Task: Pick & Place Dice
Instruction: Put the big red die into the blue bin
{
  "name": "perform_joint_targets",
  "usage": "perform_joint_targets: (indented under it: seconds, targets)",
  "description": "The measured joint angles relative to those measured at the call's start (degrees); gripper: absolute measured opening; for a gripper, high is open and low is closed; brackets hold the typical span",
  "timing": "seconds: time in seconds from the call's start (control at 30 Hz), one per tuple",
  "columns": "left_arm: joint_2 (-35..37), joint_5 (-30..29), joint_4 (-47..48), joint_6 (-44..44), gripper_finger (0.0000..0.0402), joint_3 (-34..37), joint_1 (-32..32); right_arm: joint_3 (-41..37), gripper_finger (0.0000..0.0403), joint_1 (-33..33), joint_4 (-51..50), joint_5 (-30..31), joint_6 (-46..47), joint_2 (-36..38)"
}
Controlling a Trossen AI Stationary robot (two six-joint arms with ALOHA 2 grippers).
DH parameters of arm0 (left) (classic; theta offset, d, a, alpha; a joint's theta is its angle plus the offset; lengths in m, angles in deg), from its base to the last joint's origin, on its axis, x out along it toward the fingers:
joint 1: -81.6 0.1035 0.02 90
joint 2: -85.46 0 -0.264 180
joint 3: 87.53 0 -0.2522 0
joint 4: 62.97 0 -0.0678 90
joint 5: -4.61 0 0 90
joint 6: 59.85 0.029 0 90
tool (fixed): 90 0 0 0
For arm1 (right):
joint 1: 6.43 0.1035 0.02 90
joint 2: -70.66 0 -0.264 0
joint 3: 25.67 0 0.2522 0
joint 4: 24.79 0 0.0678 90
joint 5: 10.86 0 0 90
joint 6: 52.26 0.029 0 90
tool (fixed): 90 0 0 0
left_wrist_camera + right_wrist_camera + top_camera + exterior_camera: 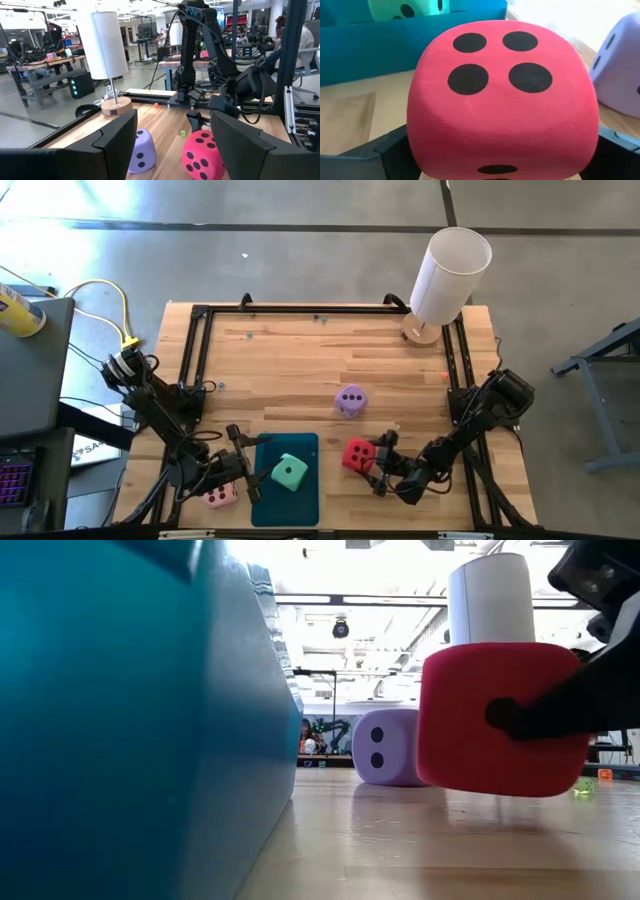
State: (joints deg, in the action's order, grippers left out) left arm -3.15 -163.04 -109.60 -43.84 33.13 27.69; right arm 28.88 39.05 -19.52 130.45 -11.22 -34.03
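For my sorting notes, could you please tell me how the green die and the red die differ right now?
The green die sits on the teal tray, free of both arms; the red die is off the tray, just above the wooden table, between the fingers of the right end effector. Both are soft rounded cubes with dark pips.

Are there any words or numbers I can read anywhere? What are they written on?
"SA": only these dark letters show on a white thing lying beside the table's left edge; the rest is hidden.
Yellow can at the far left: it has printing, too blurred to read.
Lamp base: a small dark label, too small to read.
Red die, purple die, green die, pink die: only dots, no numbers or words.
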Motion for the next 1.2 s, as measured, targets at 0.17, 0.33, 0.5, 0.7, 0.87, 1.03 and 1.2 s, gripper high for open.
perform_joint_targets:
  seconds: [0.17,0.33,0.5,0.7,0.87,1.03,1.2]
  targets:
    - [0.0,0.0,0.0,0.0,0.0246,0.0,0.0,0.0,0.0398,0.0,5.1,-0.7,-4.7,0.0]
    - [0.0,0.0,0.0,-0.6,0.0246,0.0,0.0,0.0,0.0398,0.0,11.7,-1.2,-10.9,0.0]
    - [0.0,0.1,0.0,-0.7,0.0246,0.0,0.0,0.0,0.0398,-0.2,20.7,-2.2,-21.5,0.8]
    - [0.0,0.8,0.0,-0.7,0.0246,0.0,0.0,0.8,0.0398,-4.1,31.4,-9.0,-34.7,2.3]
    - [0.0,1.5,0.4,-0.6,0.0246,0.0,-0.3,6.9,0.0398,-9.0,26.7,-21.9,-38.9,2.3]
    - [0.0,1.5,1.6,-0.6,0.0246,0.0,-1.5,14.6,0.0398,-11.7,13.3,-29.0,-40.8,2.1]
    - [0.0,1.2,2.5,-0.6,0.0246,0.0,-3.0,19.4,0.0398,-12.6,7.2,-38.0,-41.4,2.1]
